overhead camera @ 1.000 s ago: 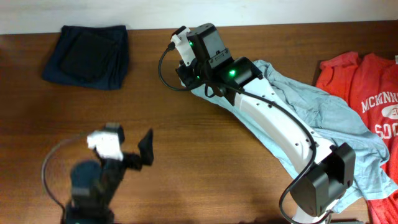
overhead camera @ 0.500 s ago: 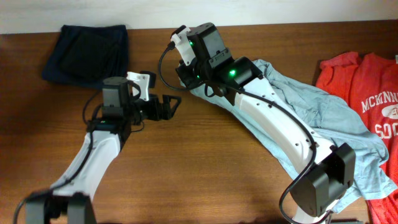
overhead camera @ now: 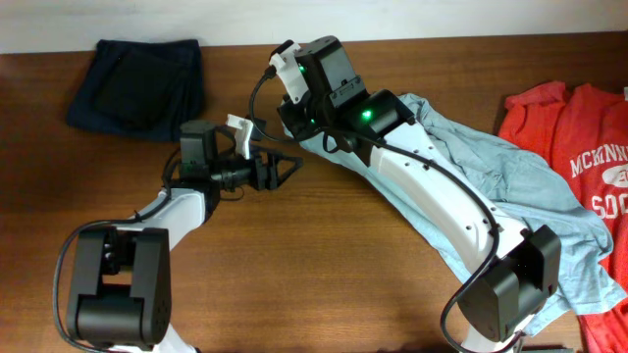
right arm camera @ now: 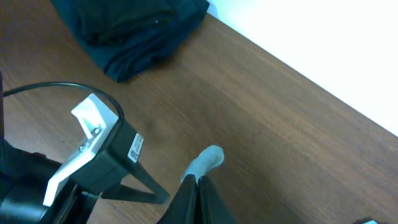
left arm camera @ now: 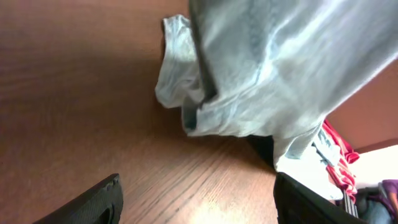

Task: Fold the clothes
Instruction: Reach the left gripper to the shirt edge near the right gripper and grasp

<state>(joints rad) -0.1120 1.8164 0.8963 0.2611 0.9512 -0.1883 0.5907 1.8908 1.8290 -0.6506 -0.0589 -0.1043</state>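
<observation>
The pale grey-teal T-shirt [overhead camera: 520, 181] lies rumpled across the right half of the table, under my right arm. My right gripper [right arm camera: 198, 178] is shut on its left corner, and a small tuft of the cloth [right arm camera: 209, 158] sticks out past the fingertips. In the left wrist view that corner of the T-shirt [left arm camera: 267, 68] hangs lifted just ahead. My left gripper [overhead camera: 291, 165] points at it from the left. It is open, with only bare wood between its fingers [left arm camera: 93, 204]. A red T-shirt with white lettering [overhead camera: 579, 137] lies at the right edge.
A folded dark navy garment [overhead camera: 137, 86] lies at the back left corner. The right arm's white link [overhead camera: 442, 201] runs diagonally over the pale shirt. Bare wooden tabletop [overhead camera: 324, 265] fills the middle and front.
My left arm has swung up from the front left to just left of the held shirt corner, and its jaws have narrowed a little. The right arm has not moved.
</observation>
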